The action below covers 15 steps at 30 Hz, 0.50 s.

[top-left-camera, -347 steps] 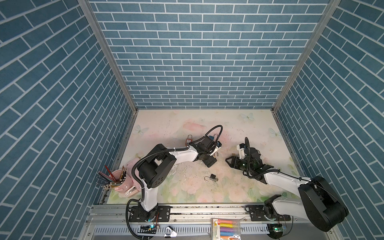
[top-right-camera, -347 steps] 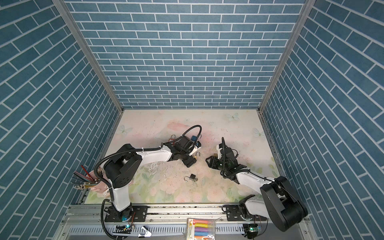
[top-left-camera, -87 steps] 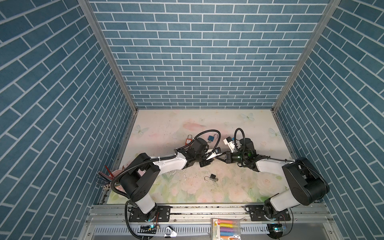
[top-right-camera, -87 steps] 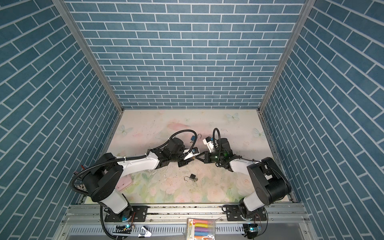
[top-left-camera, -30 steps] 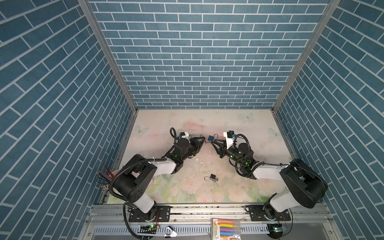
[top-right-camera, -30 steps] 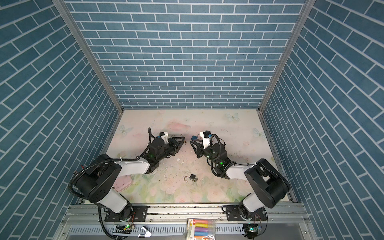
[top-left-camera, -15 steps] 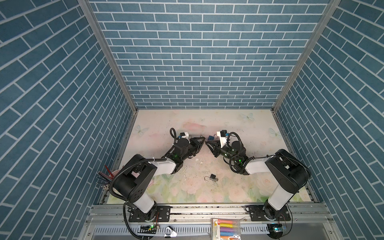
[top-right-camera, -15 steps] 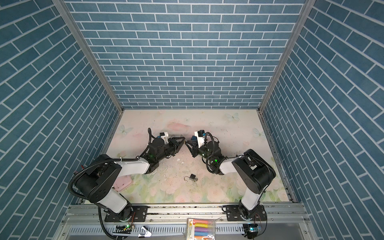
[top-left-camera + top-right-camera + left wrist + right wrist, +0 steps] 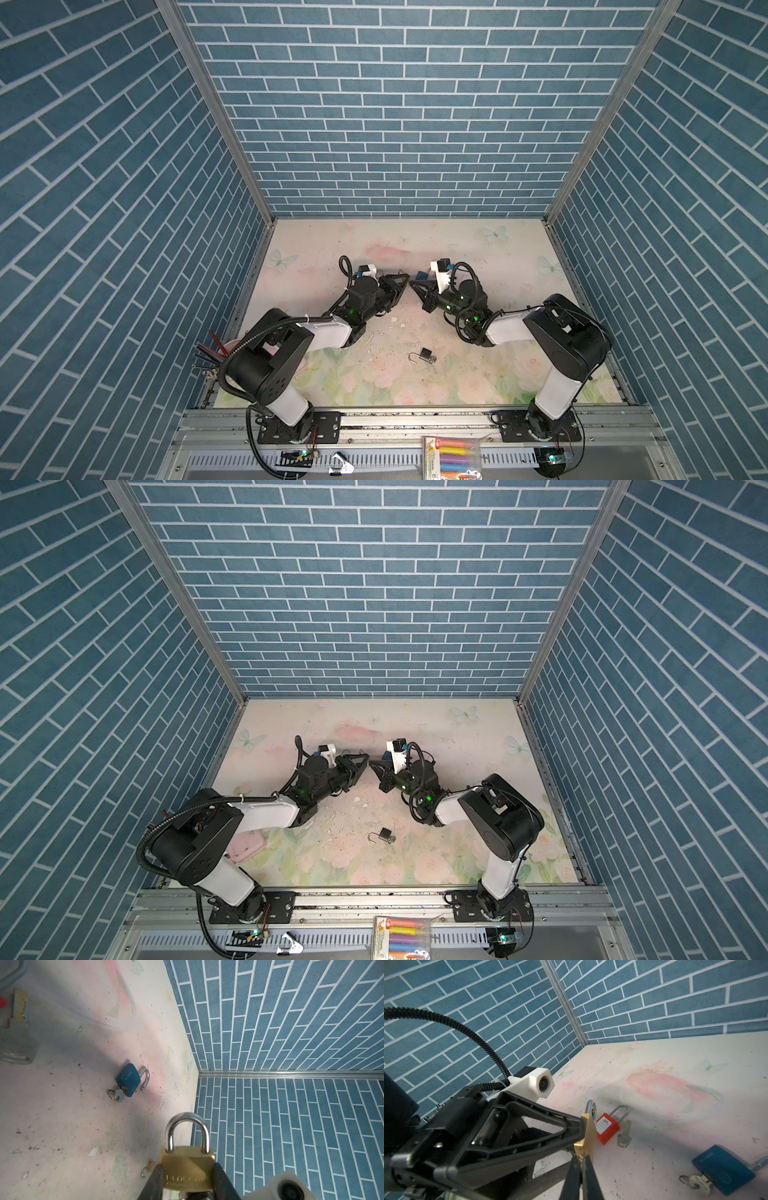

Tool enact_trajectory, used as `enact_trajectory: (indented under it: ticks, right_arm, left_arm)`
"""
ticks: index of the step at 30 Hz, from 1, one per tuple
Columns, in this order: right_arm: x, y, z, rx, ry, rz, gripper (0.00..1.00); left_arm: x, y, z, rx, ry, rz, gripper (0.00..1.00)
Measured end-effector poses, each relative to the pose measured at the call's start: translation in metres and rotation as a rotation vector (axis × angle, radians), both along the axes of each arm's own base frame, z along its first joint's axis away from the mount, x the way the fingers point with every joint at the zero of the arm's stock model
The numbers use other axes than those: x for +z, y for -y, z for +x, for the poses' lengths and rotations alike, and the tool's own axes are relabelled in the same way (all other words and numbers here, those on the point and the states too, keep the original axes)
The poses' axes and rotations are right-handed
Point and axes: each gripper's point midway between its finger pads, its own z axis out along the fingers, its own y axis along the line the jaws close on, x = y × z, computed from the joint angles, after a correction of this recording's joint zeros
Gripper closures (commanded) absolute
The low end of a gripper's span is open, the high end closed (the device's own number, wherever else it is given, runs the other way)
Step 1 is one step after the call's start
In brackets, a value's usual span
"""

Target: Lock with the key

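Observation:
My left gripper [image 9: 187, 1167] is shut on a brass padlock [image 9: 188, 1167], gripping its body by both sides, silver shackle closed and pointing away. In both top views this gripper [image 9: 400, 279] [image 9: 365, 757] hangs above the mat's middle, tip to tip with my right gripper [image 9: 412, 283] [image 9: 372, 763]. In the right wrist view the right gripper [image 9: 580, 1157] is shut, its fingers pressed together right at the underside of the brass padlock [image 9: 588, 1128]. The key is hidden; I cannot tell whether it sits between those fingers.
A blue padlock [image 9: 127, 1077] [image 9: 722, 1169] with a key in it lies on the mat. A red padlock [image 9: 607, 1128] lies beside a loose key [image 9: 624, 1138]. A small dark padlock [image 9: 424, 355] lies nearer the front. A pink box [image 9: 245, 845] sits front left.
My right gripper has moved left up to the left gripper and closed its jaws at the brass padlock's underside. The left gripper has closed on the padlock and lifted it.

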Motion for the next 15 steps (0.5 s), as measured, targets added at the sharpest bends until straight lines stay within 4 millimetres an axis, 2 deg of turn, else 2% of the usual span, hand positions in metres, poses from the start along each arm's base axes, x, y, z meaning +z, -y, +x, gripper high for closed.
enact_trajectory:
  ticks: [15]
  right_arm:
    - [-0.0039, 0.0007, -0.0025, 0.005, -0.012, -0.007, 1.00]
  left_arm:
    - [-0.0021, -0.0056, 0.0021, -0.031, 0.006, 0.017, 1.00]
